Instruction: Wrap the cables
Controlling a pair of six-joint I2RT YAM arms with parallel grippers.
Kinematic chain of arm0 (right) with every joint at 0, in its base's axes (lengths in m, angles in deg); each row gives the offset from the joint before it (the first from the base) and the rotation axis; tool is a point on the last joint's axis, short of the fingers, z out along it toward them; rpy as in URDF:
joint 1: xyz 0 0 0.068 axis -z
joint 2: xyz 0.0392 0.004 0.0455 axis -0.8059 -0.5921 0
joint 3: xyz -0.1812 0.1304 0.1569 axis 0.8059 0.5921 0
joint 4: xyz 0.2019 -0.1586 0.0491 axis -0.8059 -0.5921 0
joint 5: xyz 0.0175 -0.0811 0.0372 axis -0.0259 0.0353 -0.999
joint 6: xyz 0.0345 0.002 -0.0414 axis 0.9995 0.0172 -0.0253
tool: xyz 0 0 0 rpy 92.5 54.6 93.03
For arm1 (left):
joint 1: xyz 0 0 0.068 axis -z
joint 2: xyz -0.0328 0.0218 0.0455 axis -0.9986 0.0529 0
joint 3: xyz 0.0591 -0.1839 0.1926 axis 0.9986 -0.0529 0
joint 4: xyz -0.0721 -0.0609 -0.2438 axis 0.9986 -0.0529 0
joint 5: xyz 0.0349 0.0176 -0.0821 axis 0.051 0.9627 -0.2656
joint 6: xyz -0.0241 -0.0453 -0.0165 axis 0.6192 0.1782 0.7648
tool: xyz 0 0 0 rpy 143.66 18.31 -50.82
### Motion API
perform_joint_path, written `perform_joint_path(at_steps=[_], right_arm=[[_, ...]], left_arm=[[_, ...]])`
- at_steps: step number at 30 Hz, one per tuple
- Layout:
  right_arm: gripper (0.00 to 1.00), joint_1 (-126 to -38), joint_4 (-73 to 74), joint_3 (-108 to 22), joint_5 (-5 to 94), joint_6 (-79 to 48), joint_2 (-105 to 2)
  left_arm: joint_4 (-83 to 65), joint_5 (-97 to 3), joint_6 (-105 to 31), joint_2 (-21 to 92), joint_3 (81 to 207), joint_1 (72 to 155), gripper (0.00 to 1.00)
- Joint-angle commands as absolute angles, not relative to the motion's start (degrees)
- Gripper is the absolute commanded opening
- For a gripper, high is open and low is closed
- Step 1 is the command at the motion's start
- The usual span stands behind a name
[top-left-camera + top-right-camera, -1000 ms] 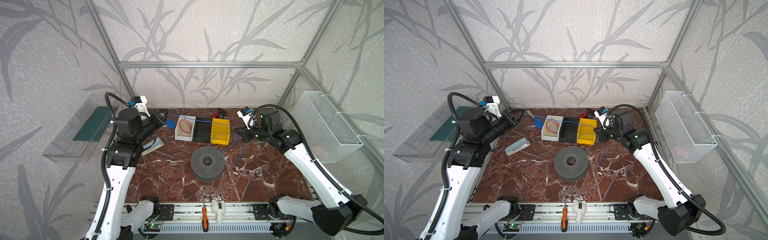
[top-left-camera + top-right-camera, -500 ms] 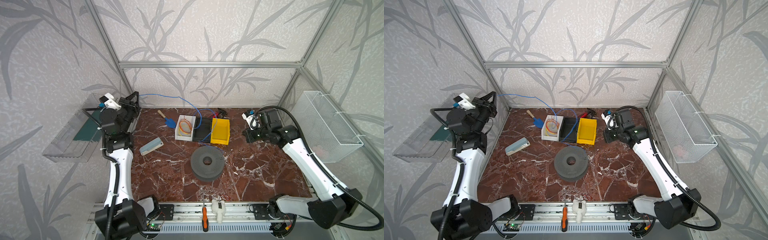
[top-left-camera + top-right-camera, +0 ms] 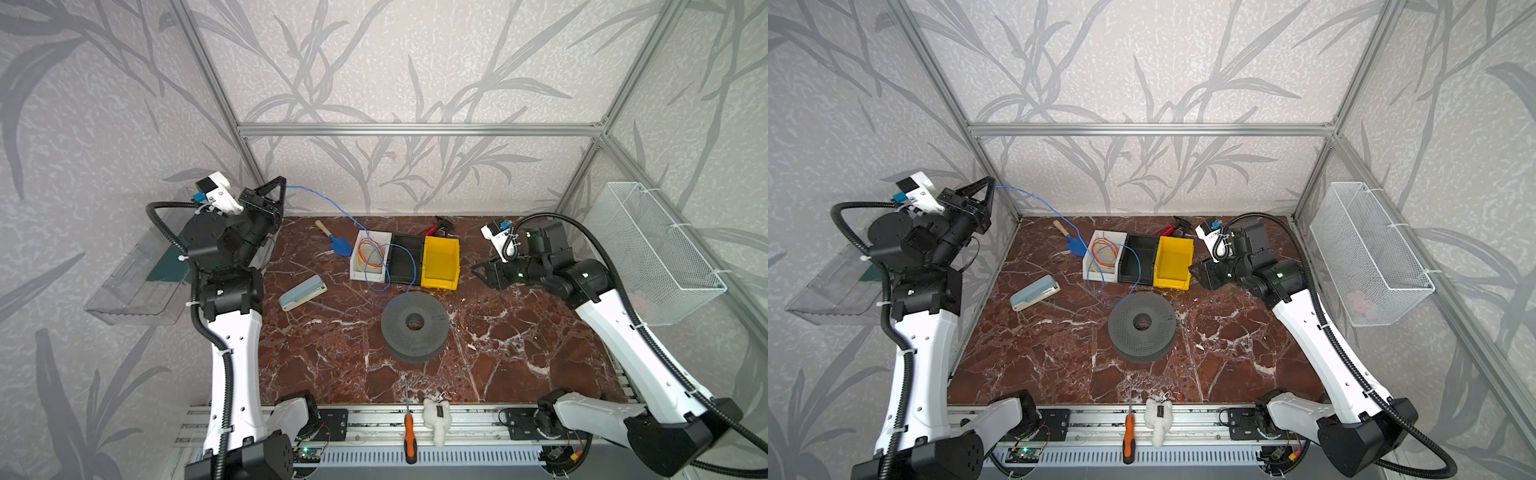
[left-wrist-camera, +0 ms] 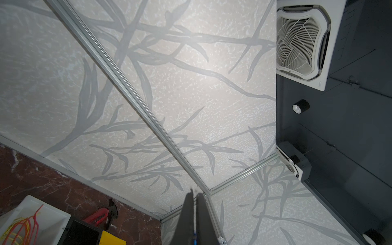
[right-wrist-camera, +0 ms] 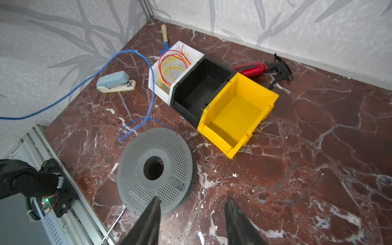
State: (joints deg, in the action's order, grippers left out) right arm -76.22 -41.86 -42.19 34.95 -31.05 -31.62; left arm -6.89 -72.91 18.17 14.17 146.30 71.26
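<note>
We see the thin blue cable [image 5: 153,95] clamped in the raised left pincer [image 3: 283,185], draping past the white bin [image 3: 354,266] into loose loops on the marble surface [image 3: 332,353] beside the perforated grey spool [image 3: 395,328]; the right pincer [image 5: 192,198] has its jaws apart, well away from the cable.

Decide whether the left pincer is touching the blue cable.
Touching. In the left wrist view the left pincer is shut on the blue cable; in a top view the cable leaves its tip.

bins [image 3: 440,262] 3 | blue wire [image 5: 152,95] 1 | spool [image 3: 432,328] 1 | stapler [image 3: 301,287] 1 | trowel [image 3: 338,245] 1 | spray bottle [image 5: 250,69] 1 | screwdriver [image 3: 410,432] 1
</note>
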Motion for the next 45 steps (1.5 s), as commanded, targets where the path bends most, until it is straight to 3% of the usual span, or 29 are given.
perform_joint_path(at_steps=[1,10,18,32,35,36,38,41,45], right_arm=[[0.58,-76.8,-33.4,-36.8,29.5,-25.0,-30.4],[0.71,-86.4,-11.6,-27.2,31.6,-18.5,-34.5],[0.77,-91.7,6.3,-25.9,30.2,-13.5,-43.1],[0.80,-92.9,15.6,-27.3,30.9,-7.2,-53.9],[0.66,-92.9,19.7,-27.4,28.5,-4.7,-55.8],[0.57,-92.9,21.1,-27.5,27.8,-3.8,-56.2],[0.27,-92.9,22.1,-27.2,28.1,-3.0,-55.8],[0.00,-92.0,20.5,-26.2,29.9,-3.8,-52.8],[0.00,-89.7,7.4,-28.1,35.0,-9.7,-45.1]], left_arm=[[-9.6,-74.7,18.0,13.7,149.9,72.3,0.00],[-6.1,-76.4,21.1,14.9,158.9,72.7,0.00],[-4.4,-77.1,21.9,13.5,157.4,73.7,0.00],[-2.7,-78.8,22.5,13.8,157.4,73.8,0.00],[-2.8,-78.8,22.4,13.7,157.2,73.8,0.00],[-2.8,-78.8,22.4,13.7,157.1,73.7,0.00],[-3.2,-78.6,22.2,13.8,157.3,73.7,0.00],[-4.1,-78.3,21.6,13.9,158.3,73.4,0.00],[-9.2,-77.3,18.6,14.3,163.0,72.2,0.00]])
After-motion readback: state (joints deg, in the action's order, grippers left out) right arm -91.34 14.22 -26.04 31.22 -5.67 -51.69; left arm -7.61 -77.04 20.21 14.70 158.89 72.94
